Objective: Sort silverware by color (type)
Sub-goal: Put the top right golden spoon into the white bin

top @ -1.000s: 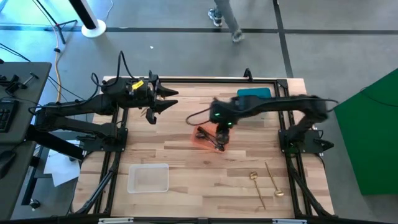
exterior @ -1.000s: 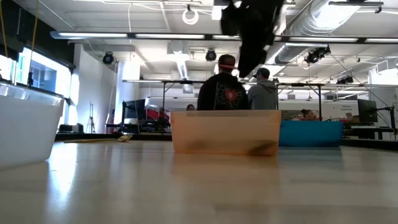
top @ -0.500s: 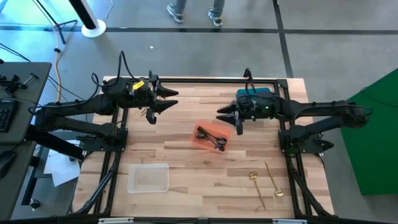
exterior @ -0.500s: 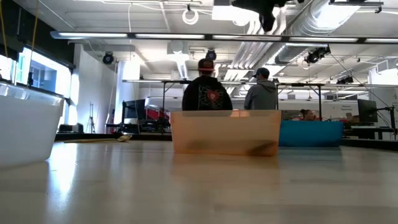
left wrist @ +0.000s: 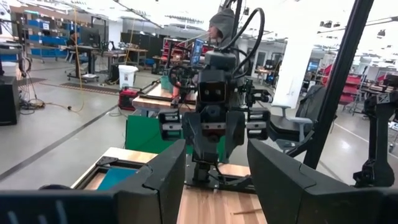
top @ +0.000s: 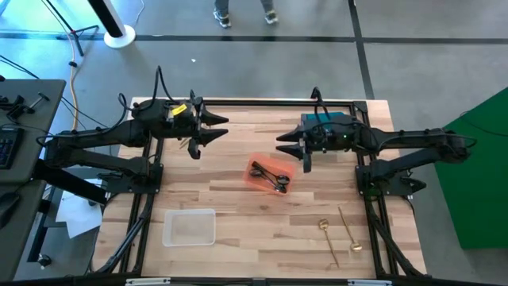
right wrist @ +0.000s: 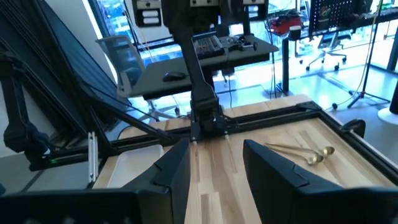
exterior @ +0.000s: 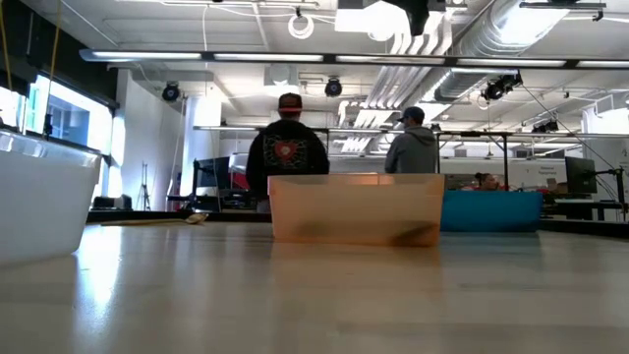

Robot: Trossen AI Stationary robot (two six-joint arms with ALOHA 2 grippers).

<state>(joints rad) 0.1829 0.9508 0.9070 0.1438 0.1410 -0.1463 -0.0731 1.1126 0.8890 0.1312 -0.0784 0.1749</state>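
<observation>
The desk (top: 238,202) fills the middle of the high view, and the sort looks partly done. The orange bin (top: 270,174) at centre frame holds the black silverware (top: 271,175), so that colour seems settled. The clear bin (top: 189,227) at lower left looks empty, and the teal bin (top: 324,119) at upper centre-right sits half under the right arm, so its contents cannot be read. Two gold pieces (top: 340,233) lie loose on the bare wood at lower right, well apart from every bin; these remain to be sorted. No silver pieces can be made out anywhere.

Both arms hover at the upper part of the frame, away from the cutlery. The left pincer (top: 216,127) at upper left has its fingers parted with nothing between them. The right pincer (top: 291,147) at upper centre-right is likewise parted and holds nothing.

In the low view the orange bin's wall hides its contents and neither pincer shows; the gold pieces appear only as a faint glint at mid-left.
</observation>
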